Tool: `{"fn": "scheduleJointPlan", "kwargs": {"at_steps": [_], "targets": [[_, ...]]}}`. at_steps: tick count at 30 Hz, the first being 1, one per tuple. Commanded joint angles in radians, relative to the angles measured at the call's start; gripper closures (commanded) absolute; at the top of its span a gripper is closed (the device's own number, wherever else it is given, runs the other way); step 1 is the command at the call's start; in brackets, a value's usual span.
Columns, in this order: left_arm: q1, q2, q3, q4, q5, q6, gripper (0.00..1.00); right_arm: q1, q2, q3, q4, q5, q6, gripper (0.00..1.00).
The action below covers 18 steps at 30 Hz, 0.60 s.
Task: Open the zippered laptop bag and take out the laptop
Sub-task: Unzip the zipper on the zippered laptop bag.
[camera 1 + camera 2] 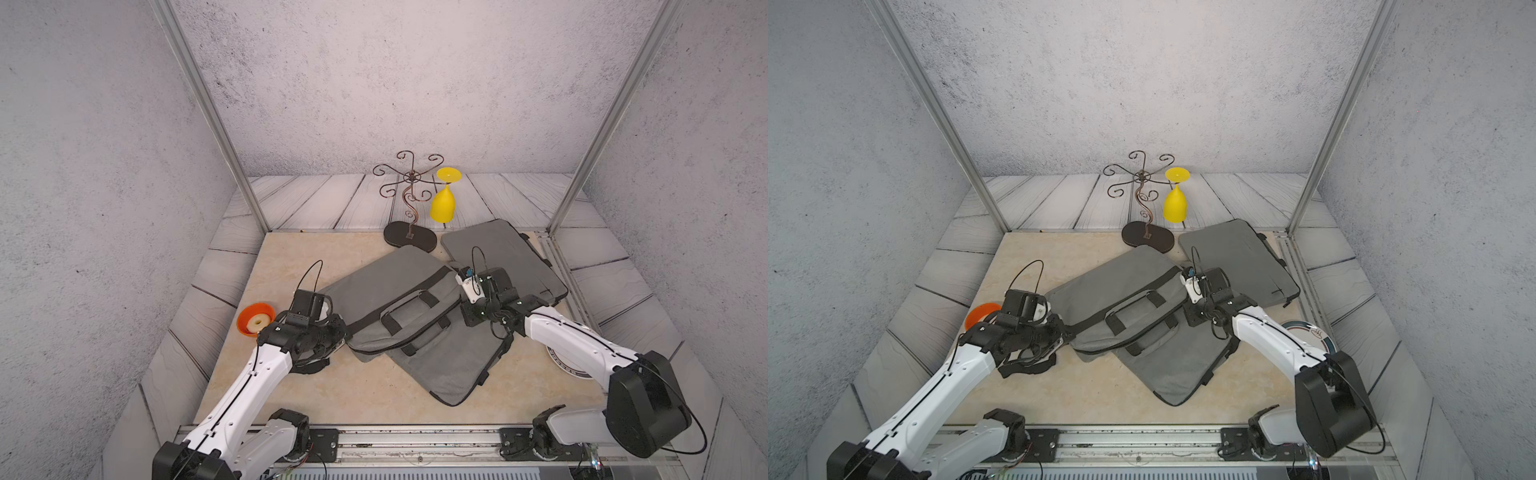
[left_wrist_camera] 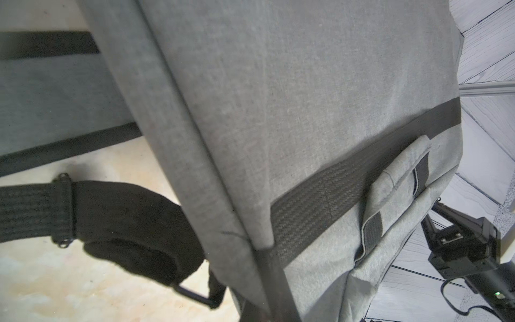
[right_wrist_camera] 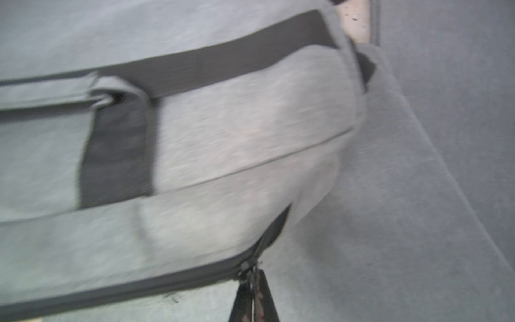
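Observation:
The grey zippered laptop bag [image 1: 399,291] [image 1: 1121,282] with black handles lies slanted mid-table, on top of a second grey bag [image 1: 449,365]. My left gripper [image 1: 347,332] [image 1: 1067,328] is shut on the bag's near-left corner; in the left wrist view its jaws [image 2: 264,313] pinch the black edge trim of the bag [image 2: 278,97]. My right gripper [image 1: 466,321] [image 1: 1190,318] is at the bag's right end, shut [image 3: 255,276] on the zipper pull [image 3: 252,267] at the corner of the zip line. The laptop is hidden.
A third grey bag [image 1: 507,257] lies at the back right. Behind stand a wire rack [image 1: 409,195] with a yellow glass [image 1: 444,203] hanging on it. An orange bowl [image 1: 254,318] is at the left, a plate [image 1: 1308,332] under the right arm, a black strap pad [image 2: 125,223] by the left gripper.

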Motion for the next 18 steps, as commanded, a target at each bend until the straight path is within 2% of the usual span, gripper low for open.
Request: {"fn": "scheduleJointPlan", "kwargs": {"at_steps": [1, 8, 14, 16, 18], "targets": [[0.035, -0.023, 0.02, -0.066, -0.062, 0.052, 1.0, -0.061, 0.051, 0.045, -0.006, 0.046, -0.026, 0.99], [0.064, 0.01, 0.02, -0.061, -0.043, 0.094, 1.0, -0.125, 0.147, 0.117, -0.003, 0.048, -0.065, 0.99], [0.072, 0.047, 0.007, -0.022, 0.005, 0.121, 1.0, -0.136, 0.184, 0.156, -0.027, 0.018, -0.075, 0.97], [0.073, 0.058, 0.009, -0.013, 0.03, 0.127, 1.0, -0.135, 0.174, 0.16, -0.041, 0.001, -0.071, 0.93], [0.073, 0.066, 0.009, -0.007, 0.045, 0.134, 1.0, -0.134, 0.154, 0.155, -0.057, -0.022, -0.043, 0.85]]}}
